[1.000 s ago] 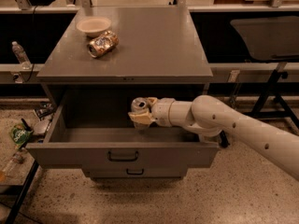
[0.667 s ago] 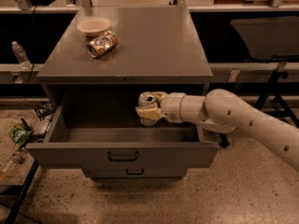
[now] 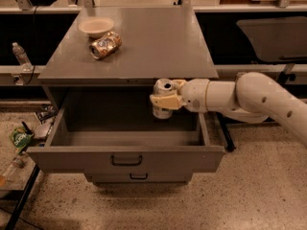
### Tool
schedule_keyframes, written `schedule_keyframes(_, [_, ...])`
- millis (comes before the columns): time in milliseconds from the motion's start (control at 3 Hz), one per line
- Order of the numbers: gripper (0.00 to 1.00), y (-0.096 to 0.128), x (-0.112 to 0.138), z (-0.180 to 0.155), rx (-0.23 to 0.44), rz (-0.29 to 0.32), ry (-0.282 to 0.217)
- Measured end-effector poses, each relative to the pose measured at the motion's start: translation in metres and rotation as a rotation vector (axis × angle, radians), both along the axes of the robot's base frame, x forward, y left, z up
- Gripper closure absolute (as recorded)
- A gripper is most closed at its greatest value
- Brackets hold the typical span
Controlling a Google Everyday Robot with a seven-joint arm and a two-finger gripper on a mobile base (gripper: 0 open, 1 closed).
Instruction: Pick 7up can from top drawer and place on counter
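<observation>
The 7up can (image 3: pixel 163 111), silver-white with a silver top, is held upright in my gripper (image 3: pixel 165 97), which is shut on it. The can hangs above the open top drawer (image 3: pixel 125 159), its top about level with the front edge of the counter (image 3: pixel 158 42). My white arm comes in from the right. The drawer is pulled out and its inside looks bare.
On the counter's back left lie a dented orange-brown and gold can (image 3: pixel 105 45) and a shallow bowl (image 3: pixel 96 27). A shorter drawer front (image 3: pixel 139 177) sits below the top drawer. A plastic bottle (image 3: pixel 20 55) and litter (image 3: pixel 20 139) are at the left.
My gripper has lifted the can up out of the drawer and moved it a little to the right, to the height of the counter's edge.
</observation>
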State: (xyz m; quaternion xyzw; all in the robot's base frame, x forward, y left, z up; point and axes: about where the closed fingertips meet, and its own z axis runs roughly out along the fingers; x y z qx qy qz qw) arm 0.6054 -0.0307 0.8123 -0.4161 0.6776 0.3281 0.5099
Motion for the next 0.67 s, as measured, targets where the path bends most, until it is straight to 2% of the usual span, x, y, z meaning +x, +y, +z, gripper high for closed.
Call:
schedule_keyframes(333, [1.0,-0.018,0.025,0.057,0.017,-0.002,0.021])
schedule_keyframes(667, [1.0,-0.03,0.054,0.098,0.012,-0.013,-0.01])
